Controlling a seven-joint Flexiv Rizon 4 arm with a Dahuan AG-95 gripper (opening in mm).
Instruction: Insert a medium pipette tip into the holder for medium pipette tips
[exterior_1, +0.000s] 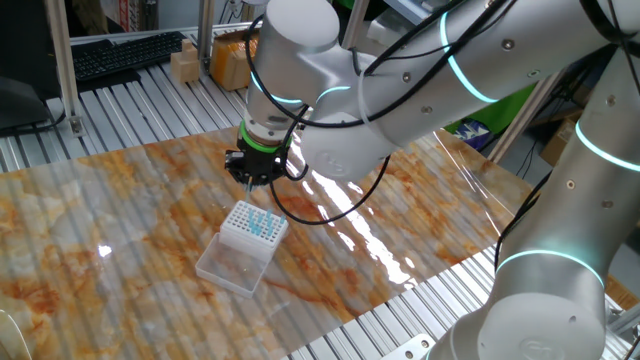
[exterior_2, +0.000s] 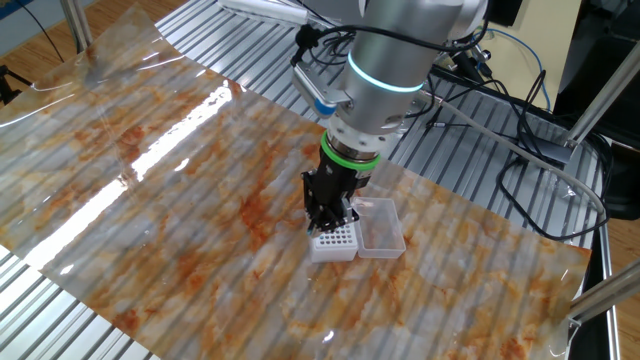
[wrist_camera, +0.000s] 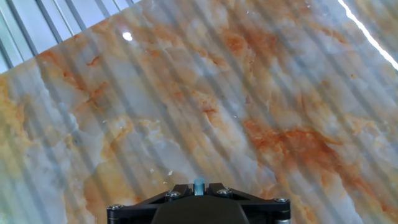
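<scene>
The holder for medium pipette tips is a small white box rack with a grid of holes and several blue tips standing in it; a clear tray is attached at its near side. It also shows in the other fixed view, partly behind the gripper. My gripper hangs just above the rack's far edge, jaws close together, shut on the medium pipette tip, whose pale-blue end shows between the jaws in the hand view. The rack is out of the hand view.
A marbled orange-white sheet covers the slatted metal table. A keyboard and cardboard boxes lie at the back. Cables run beside the sheet. The arm's big links hang over the right side.
</scene>
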